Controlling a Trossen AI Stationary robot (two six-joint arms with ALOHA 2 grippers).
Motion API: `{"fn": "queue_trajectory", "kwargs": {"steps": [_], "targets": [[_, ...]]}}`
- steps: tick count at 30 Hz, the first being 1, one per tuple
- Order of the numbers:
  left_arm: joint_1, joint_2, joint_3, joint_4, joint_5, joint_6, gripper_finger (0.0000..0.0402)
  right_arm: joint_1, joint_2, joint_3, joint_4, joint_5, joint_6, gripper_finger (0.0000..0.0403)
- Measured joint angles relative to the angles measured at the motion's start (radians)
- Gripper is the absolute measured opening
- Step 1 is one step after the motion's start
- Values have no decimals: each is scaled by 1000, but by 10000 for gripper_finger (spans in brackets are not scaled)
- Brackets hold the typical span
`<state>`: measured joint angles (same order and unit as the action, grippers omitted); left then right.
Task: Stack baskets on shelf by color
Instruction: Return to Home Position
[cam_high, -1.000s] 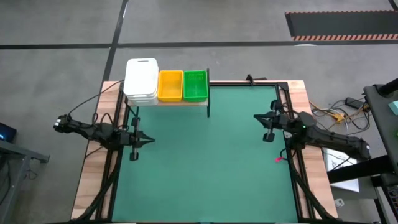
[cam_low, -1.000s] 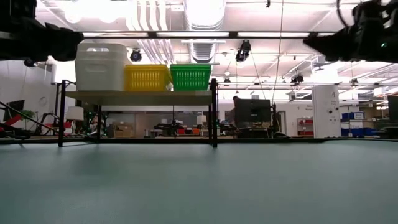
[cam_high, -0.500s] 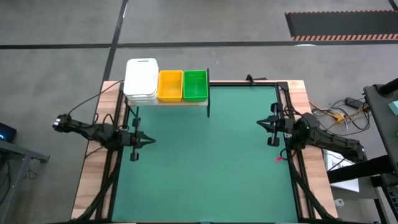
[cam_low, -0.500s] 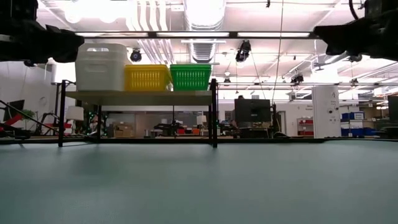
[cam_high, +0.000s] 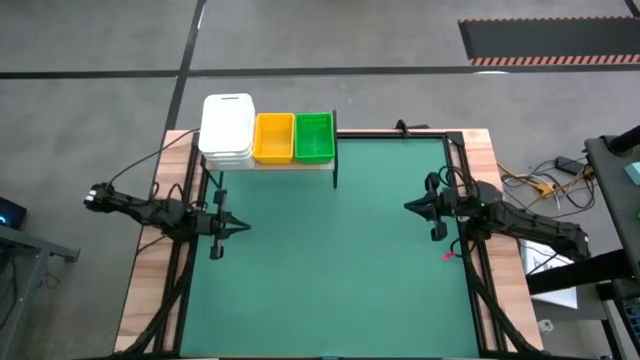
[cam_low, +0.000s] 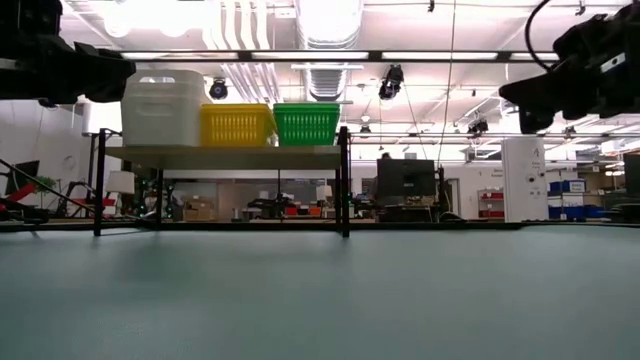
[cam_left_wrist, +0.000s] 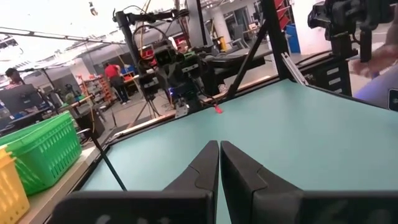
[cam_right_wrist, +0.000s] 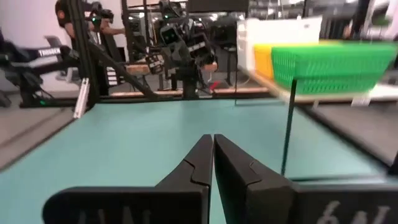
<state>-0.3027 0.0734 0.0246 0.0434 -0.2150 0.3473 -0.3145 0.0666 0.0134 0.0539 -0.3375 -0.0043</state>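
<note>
you hold the left pincer (cam_high: 222, 228) and right pincer (cam_high: 432, 207) pressed together, empty, well apart from the shelf (cam_low: 230, 157), since its color-sorted baskets (cam_high: 274, 137) seem finished.

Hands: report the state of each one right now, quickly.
Left hand: closed, holding nothing.
Right hand: closed, holding nothing.

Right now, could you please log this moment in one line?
shelf: white baskets, yellow baskets, green baskets side by side | left gripper: shut, empty, left side | right gripper: shut, empty, right side
</note>
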Motion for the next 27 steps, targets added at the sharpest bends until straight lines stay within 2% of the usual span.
{"fn": "queue_trajectory", "kwargs": {"steps": [5, 27], "targets": [[0, 0, 0, 0, 0, 0, 0, 0, 22, 4, -9, -1, 113, 9], [0, 1, 0, 1, 0, 0, 0, 0, 22, 6, -12, -1, 98, 9]]}}
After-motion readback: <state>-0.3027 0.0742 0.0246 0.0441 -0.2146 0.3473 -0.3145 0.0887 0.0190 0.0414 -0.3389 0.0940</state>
